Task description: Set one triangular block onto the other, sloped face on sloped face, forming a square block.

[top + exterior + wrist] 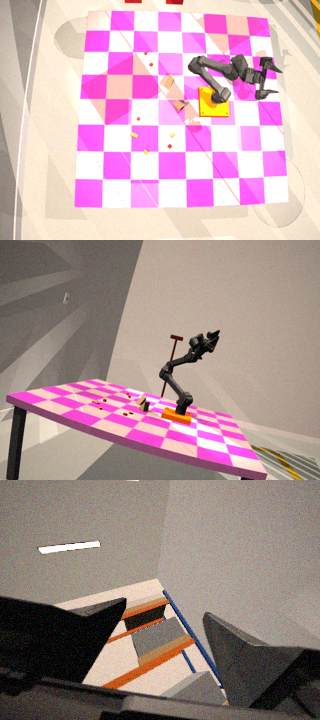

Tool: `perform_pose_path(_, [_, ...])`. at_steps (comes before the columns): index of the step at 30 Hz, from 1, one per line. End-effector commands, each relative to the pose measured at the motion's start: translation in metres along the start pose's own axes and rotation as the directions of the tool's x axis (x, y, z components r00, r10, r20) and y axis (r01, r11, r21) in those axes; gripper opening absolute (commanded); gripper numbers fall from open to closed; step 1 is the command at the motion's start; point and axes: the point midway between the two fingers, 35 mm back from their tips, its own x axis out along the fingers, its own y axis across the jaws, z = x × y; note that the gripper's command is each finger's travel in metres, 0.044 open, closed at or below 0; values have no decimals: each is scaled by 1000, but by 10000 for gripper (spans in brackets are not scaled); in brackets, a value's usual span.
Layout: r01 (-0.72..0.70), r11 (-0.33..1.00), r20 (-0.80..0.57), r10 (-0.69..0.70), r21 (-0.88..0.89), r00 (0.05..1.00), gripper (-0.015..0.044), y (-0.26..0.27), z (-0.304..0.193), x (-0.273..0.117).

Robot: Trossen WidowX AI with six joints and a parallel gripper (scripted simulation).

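Two tan triangular blocks lie apart on the checkered table [116,165] [77,418]. One block [169,80] [141,399] lies farther back. The other block [180,105] [145,406] lies just left of the arm's yellow base [219,109] [175,416]. My gripper [279,80] [215,334] [165,609] is open and empty. It is raised high above the table's right side, far from both blocks, and points away from them. The wrist view shows only walls and a shelf rack past the fingers, no blocks.
Several small red and yellow cubes are scattered left of the blocks, such as a red cube [169,146] and a yellow cube [146,151]. A small flat tan piece [134,134] [95,401] lies among them. A red pole [170,361] stands behind the table.
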Motion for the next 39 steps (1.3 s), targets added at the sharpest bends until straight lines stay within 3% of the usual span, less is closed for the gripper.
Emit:
perform_pose_path(1, [6, 1000, 0, -6, -5, 1000, 426, -1, -1, 1])
perform_pose_path(9, [306, 933, 33, -305, -188, 952, 440, -80, -5, 22])
perform_pose_path(16, [605, 752, 149, -588, -261, 795, 440, -167, 29, 15])
perform_pose_path(20, [755, 610, 237, -718, -239, 655, 440, -213, 62, -5])
perform_pose_path(24, [841, 507, 321, -778, -187, 540, 440, -235, 91, -29])
perform_pose_path(28, [928, 361, 395, -842, -95, 368, 440, -262, 129, -65])
perform_pose_path(34, [985, 135, 474, -878, 108, 68, 440, -285, 188, -144])
perform_pose_path(39, [946, -19, 484, -856, 324, -183, 440, -281, 228, -224])
